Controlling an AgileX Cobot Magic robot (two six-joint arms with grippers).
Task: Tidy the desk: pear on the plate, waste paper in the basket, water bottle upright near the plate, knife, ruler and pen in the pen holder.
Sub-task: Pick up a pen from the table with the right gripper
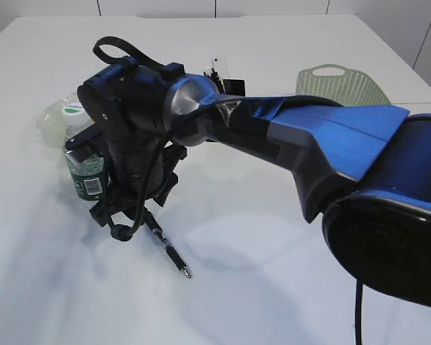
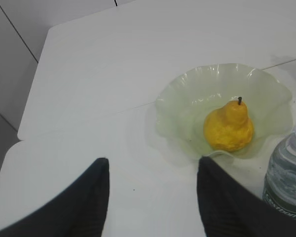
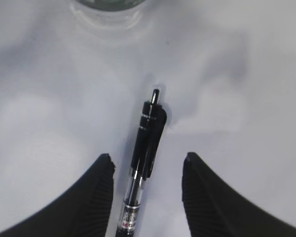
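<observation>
Right wrist view: the pen (image 3: 144, 163) lies on the worktop (image 3: 246, 123) between the spread right pincer's (image 3: 147, 170) fingers, clicker toward 12 o'clock, untouched.

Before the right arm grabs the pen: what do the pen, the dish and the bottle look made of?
Pen: likely plastic, with a glossy black clip and cap and a clear barrel.
Plate: pale green, translucent, wavy rim; looks like glass, though it could be plastic.
Water bottle: thin clear plastic, ridged wall, white cap.
</observation>
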